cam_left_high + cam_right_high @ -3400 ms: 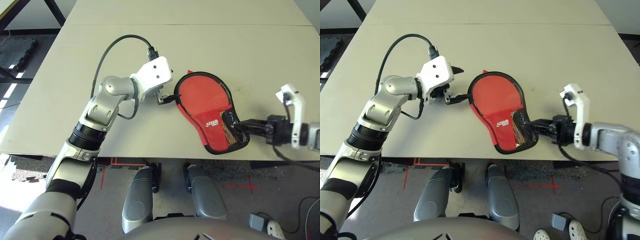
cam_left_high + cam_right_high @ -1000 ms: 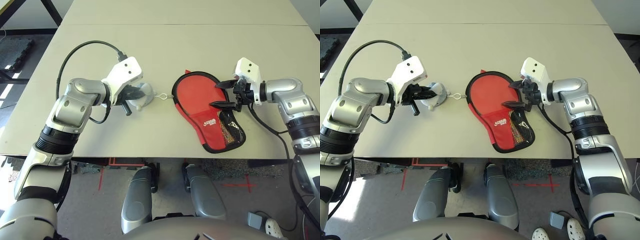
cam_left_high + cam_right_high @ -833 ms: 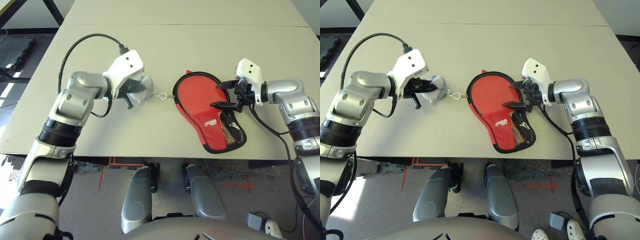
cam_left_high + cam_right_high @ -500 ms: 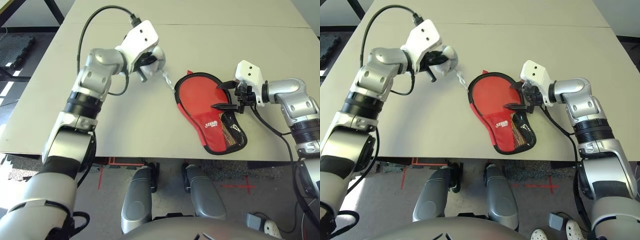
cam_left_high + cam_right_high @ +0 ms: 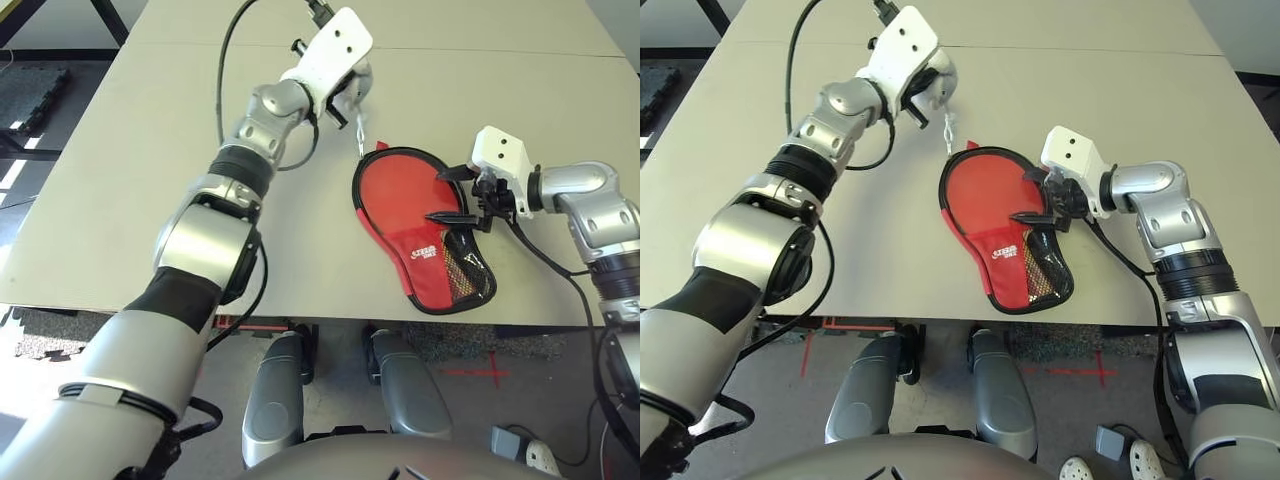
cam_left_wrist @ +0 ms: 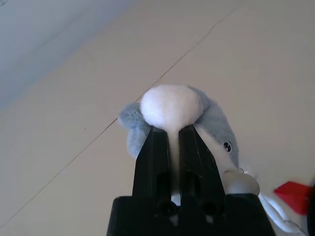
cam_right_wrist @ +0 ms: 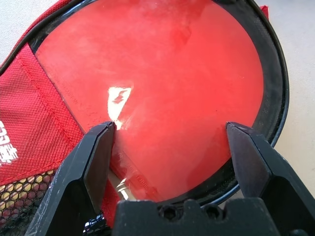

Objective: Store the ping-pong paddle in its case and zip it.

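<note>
Now the right fingers (image 7: 108, 142) straddle the ping-pong paddle (image 7: 162, 93) spread wide; left fingers (image 6: 157, 147) pinch a plush toy (image 6: 172, 105)

Bright, even daylight, soft short shadows under the arms on the pale surface (image 5: 120, 200), white glare patch on the ping-pong paddle (image 7: 162, 98), near fingers (image 7: 93, 162) softly blurred, head views sharp

Paddle (image 7: 162, 88) handle hidden inside the case (image 5: 425, 255), plush toy (image 6: 197, 115) partly behind fingers (image 6: 152, 162)
</note>
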Robot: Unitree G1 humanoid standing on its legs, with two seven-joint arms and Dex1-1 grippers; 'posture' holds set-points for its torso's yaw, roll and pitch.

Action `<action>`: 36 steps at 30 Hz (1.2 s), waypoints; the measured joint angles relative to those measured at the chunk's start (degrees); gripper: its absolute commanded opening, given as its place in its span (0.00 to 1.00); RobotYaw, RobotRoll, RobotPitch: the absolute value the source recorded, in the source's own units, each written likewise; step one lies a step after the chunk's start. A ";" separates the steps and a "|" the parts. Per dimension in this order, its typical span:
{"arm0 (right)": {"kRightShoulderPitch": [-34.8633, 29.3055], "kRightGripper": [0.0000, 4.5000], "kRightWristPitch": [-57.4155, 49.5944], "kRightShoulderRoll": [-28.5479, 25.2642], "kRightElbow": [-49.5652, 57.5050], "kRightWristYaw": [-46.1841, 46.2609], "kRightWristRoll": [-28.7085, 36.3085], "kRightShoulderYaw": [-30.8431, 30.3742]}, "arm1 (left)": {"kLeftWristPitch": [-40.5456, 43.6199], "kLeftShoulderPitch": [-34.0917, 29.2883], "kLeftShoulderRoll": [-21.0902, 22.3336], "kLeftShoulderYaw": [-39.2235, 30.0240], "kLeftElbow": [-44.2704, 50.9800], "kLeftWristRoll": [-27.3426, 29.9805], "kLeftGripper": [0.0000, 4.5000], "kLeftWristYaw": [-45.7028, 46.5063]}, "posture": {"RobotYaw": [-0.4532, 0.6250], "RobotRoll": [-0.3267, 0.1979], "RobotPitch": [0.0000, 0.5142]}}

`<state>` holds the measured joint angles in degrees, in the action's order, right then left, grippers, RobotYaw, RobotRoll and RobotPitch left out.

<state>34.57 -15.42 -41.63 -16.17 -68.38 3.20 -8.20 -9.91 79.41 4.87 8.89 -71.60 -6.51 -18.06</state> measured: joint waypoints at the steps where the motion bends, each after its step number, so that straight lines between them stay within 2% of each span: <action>1: -0.21 1.00 -0.11 -0.09 0.39 0.08 0.00 0.00 | -0.37 0.49 -0.72 -0.21 -0.77 0.00 0.00 0.31 | 0.30 0.62 0.52; 5: -1.30 1.00 -1.07 -0.52 1.84 0.47 0.03 0.26 | -0.60 0.98 -3.75 -2.13 -1.46 0.12 0.00 -0.16 | 0.28 0.62 0.52; 8: -1.87 1.00 -1.75 -0.73 2.81 0.75 0.06 0.39 | -0.63 0.96 -6.86 -2.98 -1.46 0.65 0.00 -4.94 | 0.28 0.62 0.52; 11: -2.17 1.00 -2.09 -0.72 3.34 0.87 0.09 0.56 | -0.61 0.41 -9.45 -3.60 -1.33 1.20 0.20 -10.47 | 0.28 0.62 0.53; 13: -2.35 1.00 -2.11 -0.61 3.69 1.13 0.12 0.57 | -0.62 -0.15 -10.40 -4.25 -1.00 2.06 0.40 -13.30 | 0.28 0.62 0.53; 14: -2.43 1.00 -2.11 -0.57 3.86 1.24 0.13 0.57 | -0.62 -0.33 -10.53 -4.49 -0.78 2.23 0.46 -14.35 | 0.29 0.62 0.53; 17: -2.56 1.00 -2.13 -0.52 4.07 1.41 0.13 0.56 | -0.66 -1.04 -10.21 -5.23 0.44 2.42 0.75 -15.81 | 0.29 0.62 0.53; 20: -2.50 1.00 -2.13 -0.22 4.03 1.54 0.13 0.56 | -0.66 -1.39 -8.34 -5.63 0.99 2.41 0.99 -15.90 | 0.30 0.62 0.53; 29: -2.09 1.00 -2.10 0.10 3.25 1.52 0.13 0.53 | -0.67 -1.71 -2.57 -6.07 1.46 2.20 1.00 -15.97 | 0.31 0.62 0.53; 33: -1.83 1.00 -2.04 0.61 2.77 1.48 0.13 0.53 | -0.68 -3.83 1.63 -5.75 4.51 2.14 1.00 -20.21 | 0.31 0.62 0.52; 36: -1.80 1.00 -2.04 0.62 2.59 1.46 0.12 0.54 | -0.05 -7.77 3.85 -5.08 9.56 2.24 1.00 -26.02 | 0.31 0.62 0.52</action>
<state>32.77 -17.46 -41.02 -13.59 -66.92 3.32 -7.66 -9.96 71.65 8.72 3.81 -62.04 -4.27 -44.07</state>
